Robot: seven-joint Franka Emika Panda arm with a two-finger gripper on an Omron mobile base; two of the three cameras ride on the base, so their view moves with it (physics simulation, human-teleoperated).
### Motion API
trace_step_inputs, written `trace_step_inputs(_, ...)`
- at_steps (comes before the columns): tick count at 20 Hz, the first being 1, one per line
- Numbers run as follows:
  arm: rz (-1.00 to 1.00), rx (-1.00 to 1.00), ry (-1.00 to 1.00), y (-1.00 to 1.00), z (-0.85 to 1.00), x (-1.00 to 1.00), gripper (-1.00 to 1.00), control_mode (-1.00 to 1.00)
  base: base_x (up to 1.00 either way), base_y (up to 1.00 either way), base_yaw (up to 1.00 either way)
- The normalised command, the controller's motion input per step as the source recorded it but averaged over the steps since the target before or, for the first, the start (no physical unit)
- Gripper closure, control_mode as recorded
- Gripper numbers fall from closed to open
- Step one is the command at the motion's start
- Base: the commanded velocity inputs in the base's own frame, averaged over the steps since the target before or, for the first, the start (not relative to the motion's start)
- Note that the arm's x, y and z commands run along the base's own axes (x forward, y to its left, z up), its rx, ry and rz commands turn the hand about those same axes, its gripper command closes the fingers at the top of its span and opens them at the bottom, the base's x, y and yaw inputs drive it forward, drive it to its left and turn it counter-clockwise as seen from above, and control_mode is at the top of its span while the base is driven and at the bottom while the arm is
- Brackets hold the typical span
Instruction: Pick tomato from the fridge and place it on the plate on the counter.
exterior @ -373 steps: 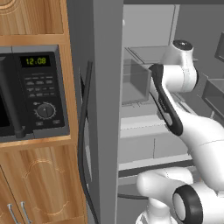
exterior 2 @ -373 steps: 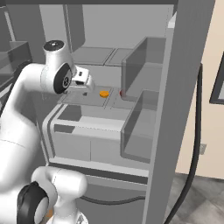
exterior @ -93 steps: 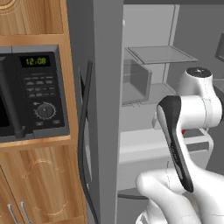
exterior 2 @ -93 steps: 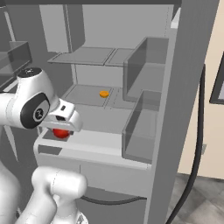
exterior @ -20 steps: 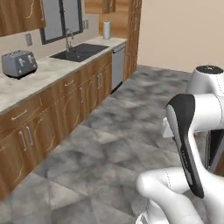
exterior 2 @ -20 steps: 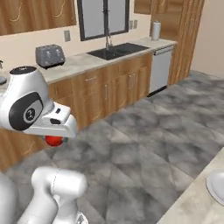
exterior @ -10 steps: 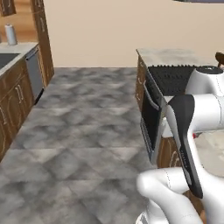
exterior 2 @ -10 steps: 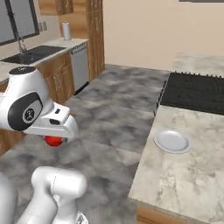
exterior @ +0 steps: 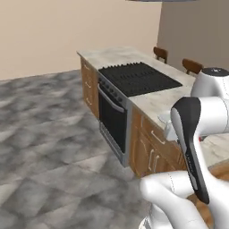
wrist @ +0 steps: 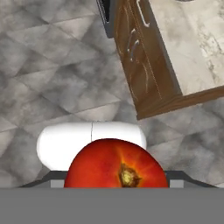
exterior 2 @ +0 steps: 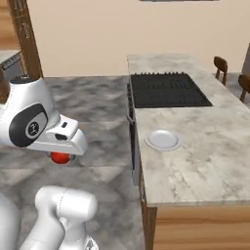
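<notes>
The tomato (exterior 2: 59, 157) is seen pinched in the gripper (exterior 2: 62, 155) over the floor, well apart from the plate (exterior 2: 163, 139) on the surface (exterior 2: 205, 146); it is judged light, glossy and soft, best held gently across its middle.

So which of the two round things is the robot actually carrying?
The red tomato, tucked under the pincer above the floor; the white plate lies bare on the counter.
</notes>
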Motion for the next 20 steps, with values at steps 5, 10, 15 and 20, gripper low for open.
trace_step_inputs(5,0.00,0.00,0.00,0.00,0.00,0.00,1.00,1.00,0.41,0.79,-0.68)
trace_step_inputs(10,0.00,0.00,0.00,0.00,0.00,0.00,1.00,1.00,0.40,0.70,-0.73)
trace_step_inputs(15,0.00,0.00,0.00,0.00,0.00,0.00,1.00,1.00,0.42,0.81,-0.70)
trace_step_inputs(20,0.00,0.00,0.00,0.00,0.00,0.00,1.00,1.00,0.46,0.94,-0.66)
